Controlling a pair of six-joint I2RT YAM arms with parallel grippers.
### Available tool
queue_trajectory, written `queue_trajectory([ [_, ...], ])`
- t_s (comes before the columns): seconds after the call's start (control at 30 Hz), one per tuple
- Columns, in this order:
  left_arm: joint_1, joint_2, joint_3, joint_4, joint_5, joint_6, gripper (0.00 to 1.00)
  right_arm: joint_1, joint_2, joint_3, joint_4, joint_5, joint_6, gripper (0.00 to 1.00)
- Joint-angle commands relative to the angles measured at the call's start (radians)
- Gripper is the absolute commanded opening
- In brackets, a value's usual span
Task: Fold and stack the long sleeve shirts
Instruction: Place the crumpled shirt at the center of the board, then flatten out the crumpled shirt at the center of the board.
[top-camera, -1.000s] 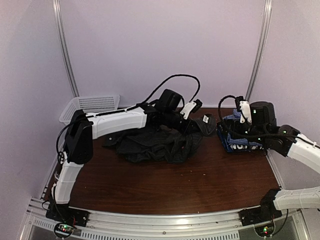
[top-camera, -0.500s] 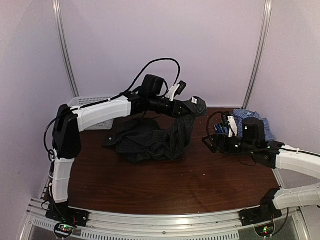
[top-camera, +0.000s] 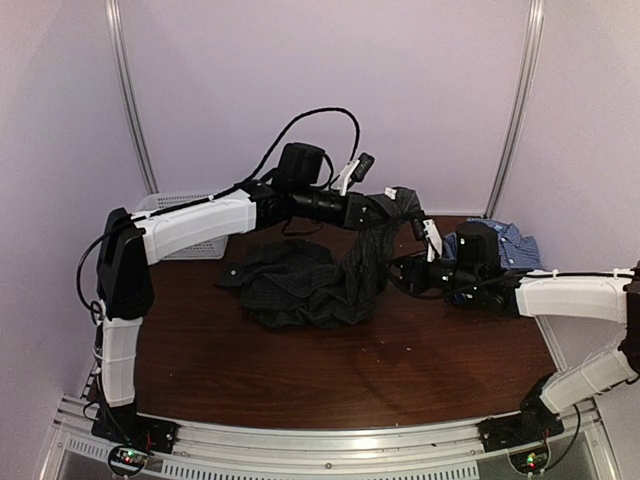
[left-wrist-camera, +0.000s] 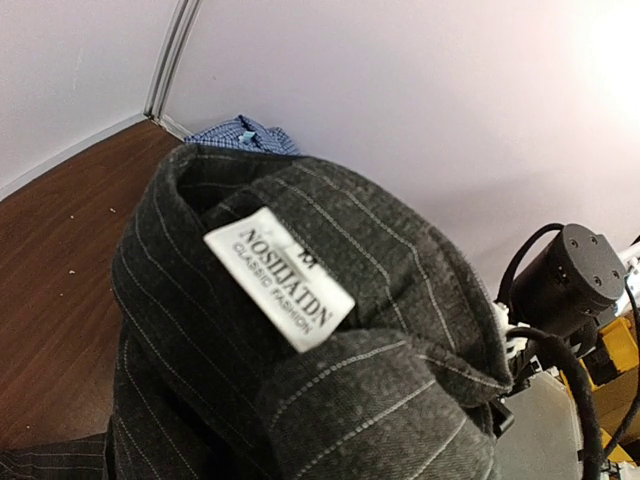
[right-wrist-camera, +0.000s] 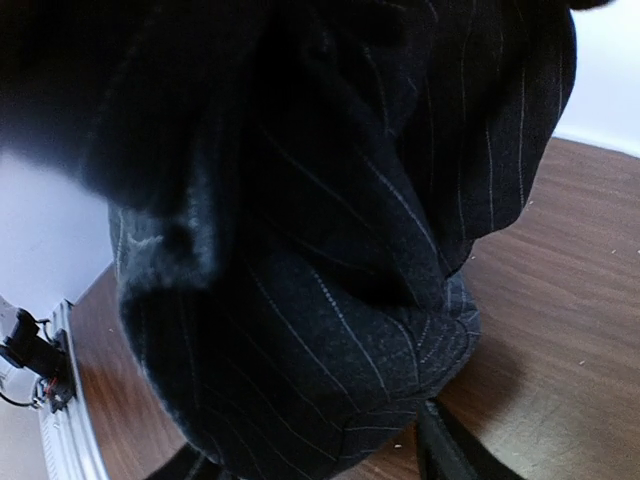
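Black pinstriped shirt hangs from raised left gripper.

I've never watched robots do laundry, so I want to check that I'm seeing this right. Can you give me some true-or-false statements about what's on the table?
1. The left gripper holds the black shirt up by its collar. True.
2. The black shirt hangs entirely clear of the table. False: much of it lies bunched on the table.
3. A blue checked shirt lies at the table's far right. True.
4. The white basket stands beside the blue checked shirt. False: it stands at the far left, across the table from it.
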Motion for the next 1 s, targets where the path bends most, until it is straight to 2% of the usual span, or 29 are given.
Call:
queue_trajectory([
  [0.0,-0.002,-0.021,-0.004,0.081,0.037,-0.014,0.01,0.01,0.038,0.041,0.079,-0.07,-0.016,0.51],
  [0.23,0.023,0.003,-0.004,0.111,0.062,-0.032,0.04,0.02,0.07,0.081,0.067,-0.115,-0.003,0.03],
  [0.27,0.032,0.01,-0.004,0.119,0.069,-0.034,0.04,0.022,0.059,0.085,0.058,-0.114,0.003,0.0],
  [0.4,0.103,0.057,0.008,0.151,0.054,-0.047,0.11,0.025,-0.029,0.105,0.001,-0.094,0.065,0.0],
  [0.5,0.178,0.115,0.039,0.155,0.007,-0.075,0.19,0.026,-0.111,0.147,-0.093,-0.017,0.138,0.0],
  [0.67,0.247,0.162,0.084,0.123,0.019,-0.038,0.47,0.021,-0.178,0.305,-0.278,0.216,0.249,0.0],
  [0.83,0.252,0.012,-0.088,0.132,-0.071,0.047,0.77,-0.013,-0.141,0.422,-0.357,0.327,0.295,0.0],
  [0.97,0.24,-0.165,-0.355,0.242,-0.135,0.086,0.83,-0.037,-0.087,0.433,-0.348,0.334,0.314,0.0],
])
